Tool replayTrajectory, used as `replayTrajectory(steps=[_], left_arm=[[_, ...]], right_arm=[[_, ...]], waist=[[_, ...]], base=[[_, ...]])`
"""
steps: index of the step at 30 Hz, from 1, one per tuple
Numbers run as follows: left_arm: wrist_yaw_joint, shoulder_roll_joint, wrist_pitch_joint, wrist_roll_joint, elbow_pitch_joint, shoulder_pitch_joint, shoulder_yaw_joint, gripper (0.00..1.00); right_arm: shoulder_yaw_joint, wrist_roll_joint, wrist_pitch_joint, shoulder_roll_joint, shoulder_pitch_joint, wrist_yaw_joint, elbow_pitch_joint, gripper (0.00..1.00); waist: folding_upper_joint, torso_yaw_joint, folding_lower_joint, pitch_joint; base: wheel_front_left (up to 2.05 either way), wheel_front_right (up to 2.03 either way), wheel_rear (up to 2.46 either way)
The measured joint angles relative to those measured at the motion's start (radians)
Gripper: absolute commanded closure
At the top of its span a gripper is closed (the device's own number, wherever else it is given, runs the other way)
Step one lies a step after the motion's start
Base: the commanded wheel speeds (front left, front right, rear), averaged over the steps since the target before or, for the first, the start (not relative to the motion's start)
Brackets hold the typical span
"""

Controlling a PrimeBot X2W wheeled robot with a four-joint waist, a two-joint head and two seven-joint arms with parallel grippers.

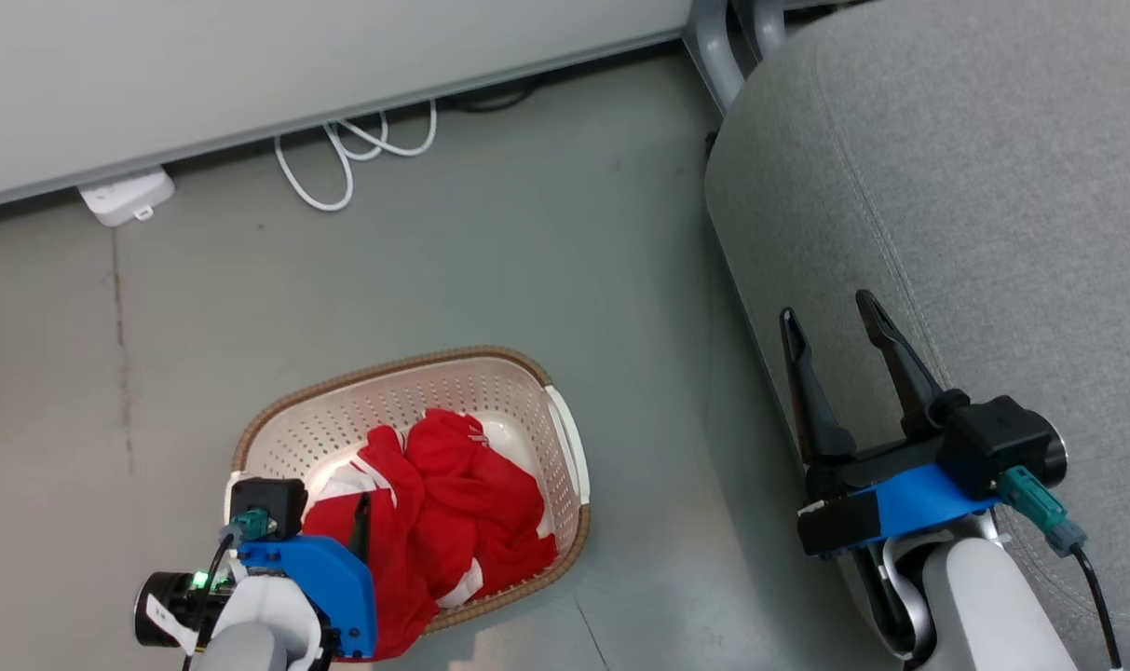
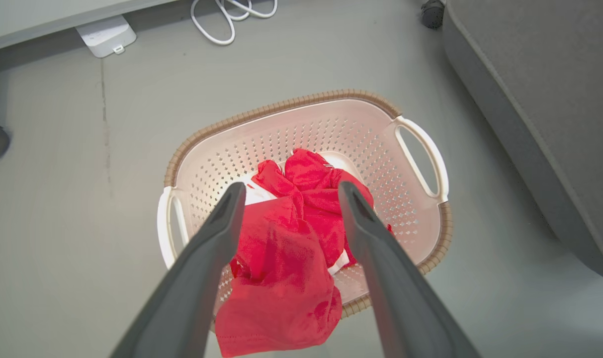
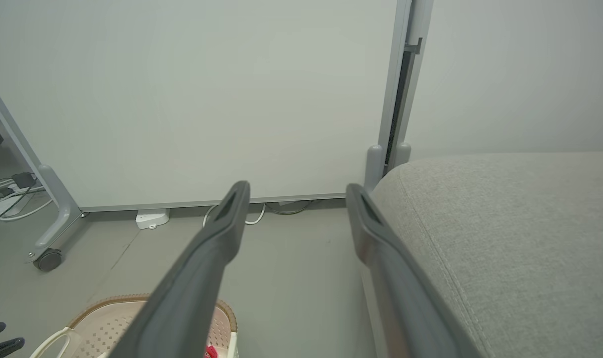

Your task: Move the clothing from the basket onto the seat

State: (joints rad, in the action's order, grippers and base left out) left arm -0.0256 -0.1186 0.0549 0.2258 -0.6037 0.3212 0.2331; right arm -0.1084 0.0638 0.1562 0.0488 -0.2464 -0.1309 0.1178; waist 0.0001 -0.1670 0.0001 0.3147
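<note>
One white cable (image 1: pixel 341 158) and a power strip (image 1: pixel 125 196) lie at the far edge of the floor (image 1: pixel 527 233), well apart from the basket (image 1: pixel 388 368). Crumpled red clothing (image 1: pixel 453 503) runs from the basket's middle out over its near rim. My left gripper (image 2: pixel 291 186) hangs above it, fingers wide apart, empty; my right gripper (image 1: pixel 827 308), equally spread, holds nothing at the edge of the seat (image 1: pixel 993 186).

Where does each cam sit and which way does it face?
Head: high, looking down at floor, basket, seat; left gripper, right gripper show.
Left wrist: above basket, looking down on clothing; own fingers.
Right wrist: beside seat, facing the wall; own fingers.
Shared: all see basket and seat.
</note>
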Motion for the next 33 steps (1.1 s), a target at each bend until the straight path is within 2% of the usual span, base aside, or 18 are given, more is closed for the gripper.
replayTrajectory(steps=[6,16,22,28,31,32,33], left_arm=[[-0.024,-0.002,0.118,0.007,-0.118,0.095,-0.003,0.00],[-0.019,0.021,0.263,0.076,-0.263,0.188,-0.023,0.00],[-0.034,0.013,0.274,0.072,-0.305,0.225,-0.013,0.00],[-0.081,-0.014,0.271,0.064,-0.357,0.252,-0.017,0.00],[-0.087,-0.025,0.258,0.064,-0.374,0.261,-0.021,0.00],[-0.089,-0.027,0.254,0.064,-0.382,0.265,-0.021,0.17],[-0.091,-0.028,0.251,0.064,-0.389,0.270,-0.021,0.90]], right_arm=[[-0.041,0.027,0.031,0.000,-0.045,0.000,0.029,0.00],[-0.088,0.062,0.073,0.000,-0.119,0.000,0.067,0.00],[-0.109,0.080,0.087,0.000,-0.146,0.000,0.069,0.00],[-0.128,0.101,0.095,0.000,-0.162,0.000,0.077,0.00],[-0.129,0.109,0.099,0.000,-0.164,0.000,0.080,0.00],[-0.128,0.112,0.100,0.000,-0.164,0.000,0.082,0.00],[-0.128,0.113,0.100,0.000,-0.164,0.000,0.085,0.00]], waist=[[0.0000,-0.034,0.0001,0.105],[0.0000,-0.074,0.0000,0.214],[0.0000,-0.097,0.0000,0.252],[0.0000,-0.133,0.0000,0.288],[0.0000,-0.152,0.0000,0.303],[0.0000,-0.157,0.0000,0.308],[0.0000,-0.162,0.0000,0.312]], base=[[0.00,0.00,0.00],[0.00,0.00,0.00],[0.00,0.00,0.00],[0.00,0.00,0.00],[0.00,0.00,0.00],[0.00,0.00,0.00],[0.00,0.00,0.00]])
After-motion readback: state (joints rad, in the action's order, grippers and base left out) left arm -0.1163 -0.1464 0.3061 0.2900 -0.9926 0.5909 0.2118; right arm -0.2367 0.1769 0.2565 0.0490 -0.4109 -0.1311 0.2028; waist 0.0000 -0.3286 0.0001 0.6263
